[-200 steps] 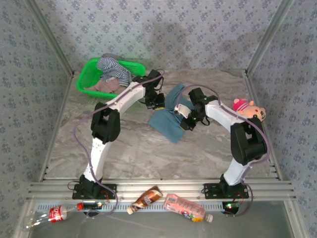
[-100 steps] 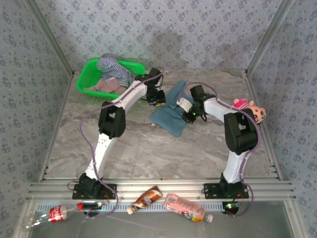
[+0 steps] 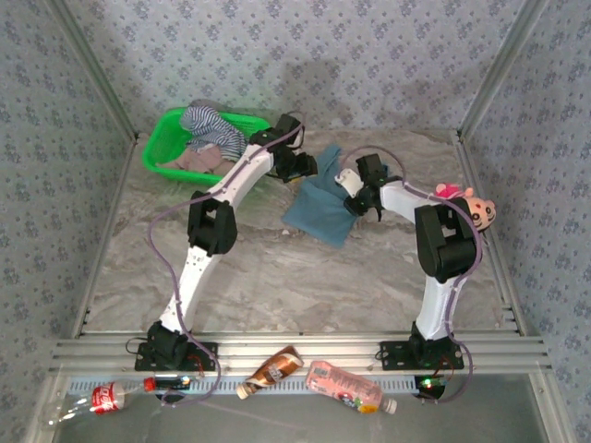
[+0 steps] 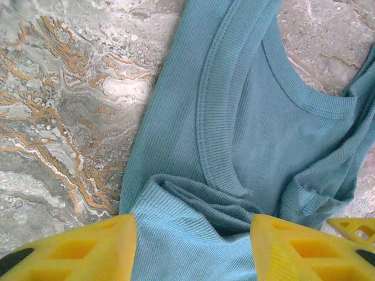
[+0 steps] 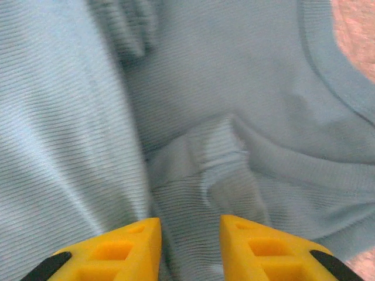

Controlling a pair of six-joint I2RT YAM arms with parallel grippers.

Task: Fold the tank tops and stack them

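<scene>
The teal-blue tank top (image 3: pixel 319 214) lies spread on the marble table, its ribbed neckline (image 4: pixel 222 117) showing in the left wrist view. At its far left edge, my left gripper (image 3: pixel 304 169) (image 4: pixel 193 252) is opening over a raised fold of it. My right gripper (image 3: pixel 355 194) (image 5: pixel 190 243) is part open over a bunched ridge of the same top (image 5: pixel 193 88) at its far right edge. The striped top (image 3: pixel 213 125) and the dusty pink top (image 3: pixel 197 160) lie crumpled in the green basket (image 3: pixel 166 137).
A pink plush toy (image 3: pixel 464 202) sits at the table's right side, next to the right arm. Three bottles (image 3: pixel 343 386) lie below the front rail. Wallpapered walls close in the table on three sides.
Both arms have reached farther toward the back wall, dragging the teal top away from the front. Its body lies no flatter or more stretched out than before.
</scene>
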